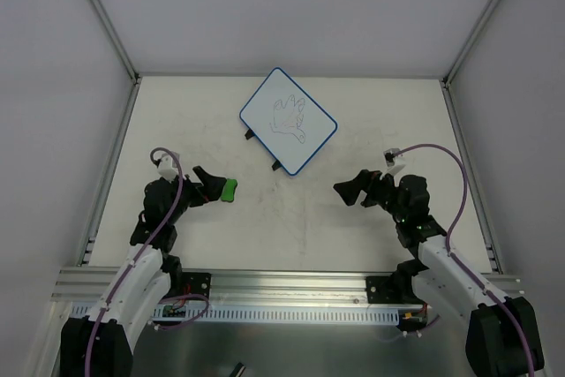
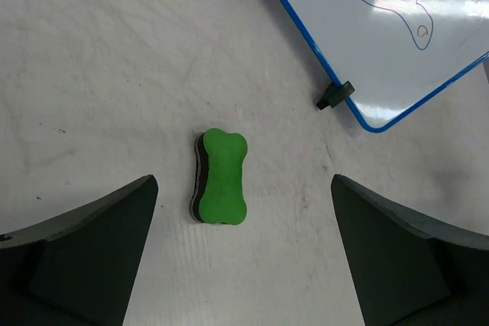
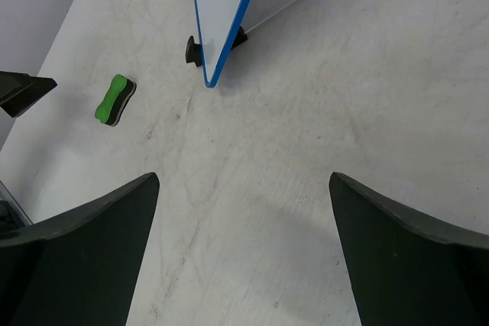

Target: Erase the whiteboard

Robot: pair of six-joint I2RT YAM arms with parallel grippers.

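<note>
The whiteboard (image 1: 288, 121) lies turned at an angle at the far middle of the table, blue-rimmed, with a line doodle on it. It also shows in the left wrist view (image 2: 397, 36) and the right wrist view (image 3: 221, 5). The green bone-shaped eraser (image 1: 229, 190) lies flat on the table, near-left of the board. My left gripper (image 1: 208, 185) is open and empty just behind the eraser (image 2: 222, 177), which sits ahead of the open jaws, nearer the left finger. My right gripper (image 1: 346, 192) is open and empty above bare table, near-right of the board.
Small black tabs (image 2: 335, 95) stick out along the board's near-left edge. Metal frame posts and white walls enclose the table on the left (image 1: 106, 174), the right (image 1: 463, 174) and the far side. An aluminium rail (image 1: 282, 284) runs along the near edge.
</note>
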